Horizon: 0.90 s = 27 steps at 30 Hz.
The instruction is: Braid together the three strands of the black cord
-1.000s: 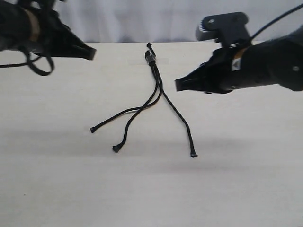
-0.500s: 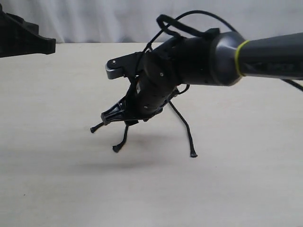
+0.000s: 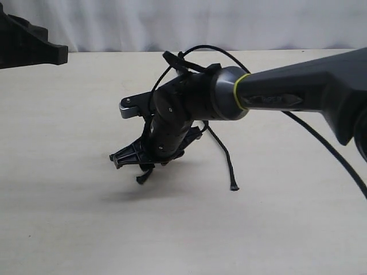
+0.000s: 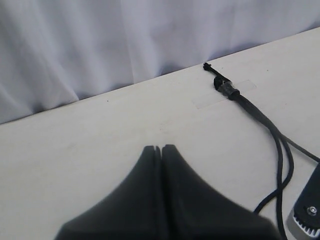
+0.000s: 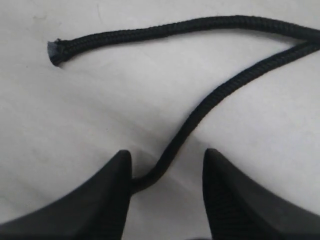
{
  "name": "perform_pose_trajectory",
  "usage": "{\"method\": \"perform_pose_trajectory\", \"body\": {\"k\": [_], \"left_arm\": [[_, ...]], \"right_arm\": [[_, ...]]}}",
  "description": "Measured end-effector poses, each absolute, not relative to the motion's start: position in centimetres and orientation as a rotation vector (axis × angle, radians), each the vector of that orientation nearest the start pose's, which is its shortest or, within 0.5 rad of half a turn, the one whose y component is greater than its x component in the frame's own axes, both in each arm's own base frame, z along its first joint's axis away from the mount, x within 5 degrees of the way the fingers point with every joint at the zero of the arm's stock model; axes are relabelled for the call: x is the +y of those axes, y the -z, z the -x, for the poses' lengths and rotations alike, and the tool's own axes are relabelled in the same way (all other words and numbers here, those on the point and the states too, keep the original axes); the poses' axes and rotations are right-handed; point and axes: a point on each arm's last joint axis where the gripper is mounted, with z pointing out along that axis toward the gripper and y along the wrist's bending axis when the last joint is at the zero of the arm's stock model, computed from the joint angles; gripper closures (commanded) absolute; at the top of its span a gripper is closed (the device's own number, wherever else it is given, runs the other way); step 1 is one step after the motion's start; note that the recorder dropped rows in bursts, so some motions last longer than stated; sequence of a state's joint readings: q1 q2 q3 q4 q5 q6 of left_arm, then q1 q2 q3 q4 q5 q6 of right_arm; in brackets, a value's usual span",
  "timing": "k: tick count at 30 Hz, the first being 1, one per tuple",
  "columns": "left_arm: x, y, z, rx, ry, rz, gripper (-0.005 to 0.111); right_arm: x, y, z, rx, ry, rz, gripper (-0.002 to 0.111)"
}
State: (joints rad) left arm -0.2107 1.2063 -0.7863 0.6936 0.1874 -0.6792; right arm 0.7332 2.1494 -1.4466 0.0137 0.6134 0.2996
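Pale cream matte tabletop (image 3: 275, 229) bearing thin black three-strand braided cord (image 4: 260, 117), knotted end under clear tape patch (image 4: 205, 100) near the edge, strands (image 3: 229, 163) spread apart.

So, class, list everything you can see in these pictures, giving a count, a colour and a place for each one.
table: one, pale beige, under everything
curtain: one, white, behind the table
black cord: one, black, on the table, from its far edge inward
clamp: one, black, at the cord's far end
tape: one strip, clear, across the clamp
strands: three, black, fanning from the clamp; one lies free, two under the right gripper
cable: one, black, trailing from the right arm
left gripper: one, black, shut, far left, away from the cord
right gripper: one, black, open around a strand
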Motion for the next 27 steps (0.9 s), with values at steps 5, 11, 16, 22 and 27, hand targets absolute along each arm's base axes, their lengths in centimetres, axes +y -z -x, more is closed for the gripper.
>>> {"method": "perform_pose_trajectory", "body": {"k": [5, 11, 16, 22, 27], "left_arm": [[-4.4, -29.8, -25.6, 2.039, 0.006, -0.147, 0.107], [-4.4, -29.8, -25.6, 2.038, 0.007, -0.148, 0.107], [-4.4, -29.8, -25.6, 2.038, 0.007, -0.148, 0.107], [-4.4, -29.8, -25.6, 2.038, 0.007, -0.148, 0.107], [-4.3, -29.8, -25.6, 2.042, 0.003, -0.146, 0.107]], "right_arm": [[29.2, -11.5, -32.3, 2.787, -0.245, 0.599, 0.066], [29.2, -11.1, -32.6, 2.768, -0.212, 0.635, 0.104], [28.6, -11.5, -32.6, 2.768, -0.117, 0.709, 0.104], [26.9, -15.6, -32.4, 2.704, 0.081, 0.823, 0.104], [22.9, -18.4, -34.3, 2.658, 0.303, 0.810, 0.104]]}}
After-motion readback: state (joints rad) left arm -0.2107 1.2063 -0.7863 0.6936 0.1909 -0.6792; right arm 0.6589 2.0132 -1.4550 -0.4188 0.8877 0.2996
